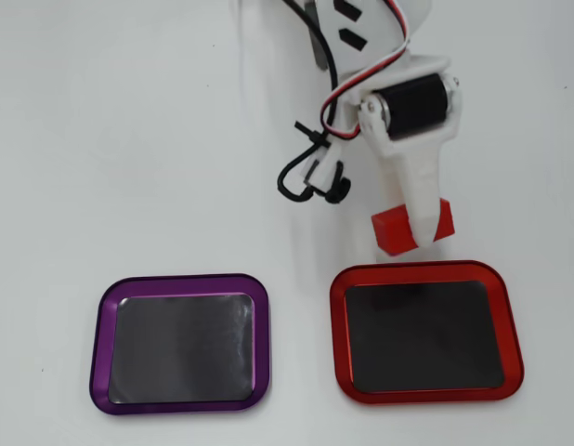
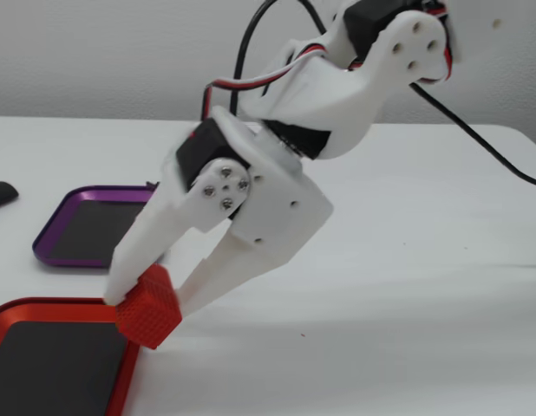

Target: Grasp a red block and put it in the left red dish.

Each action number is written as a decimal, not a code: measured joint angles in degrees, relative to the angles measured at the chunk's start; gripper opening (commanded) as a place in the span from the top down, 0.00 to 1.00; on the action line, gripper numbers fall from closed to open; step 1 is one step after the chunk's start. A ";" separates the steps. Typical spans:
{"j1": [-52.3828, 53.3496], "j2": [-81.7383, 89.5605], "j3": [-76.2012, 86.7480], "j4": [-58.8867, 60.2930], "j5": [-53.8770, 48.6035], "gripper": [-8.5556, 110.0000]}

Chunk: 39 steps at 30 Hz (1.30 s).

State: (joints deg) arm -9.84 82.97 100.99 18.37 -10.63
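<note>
Red dish [image 2: 51,305]: nearest, on the white table [image 2: 407,260].
Red block [image 2: 151,308]: clamped between the fingers of the white hand [image 2: 147,302], just beside the dish's rim.
Purple dish [image 2: 86,227]: farther back, well apart.

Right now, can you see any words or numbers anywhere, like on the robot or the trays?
None. No letters, numbers or signs show on the gripper, the red block, the red dish, the purple tray or the table.
</note>
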 measured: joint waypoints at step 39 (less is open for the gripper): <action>-0.09 -11.95 -27.86 28.48 0.00 0.65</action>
State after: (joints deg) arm -9.93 71.02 73.12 46.85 -10.63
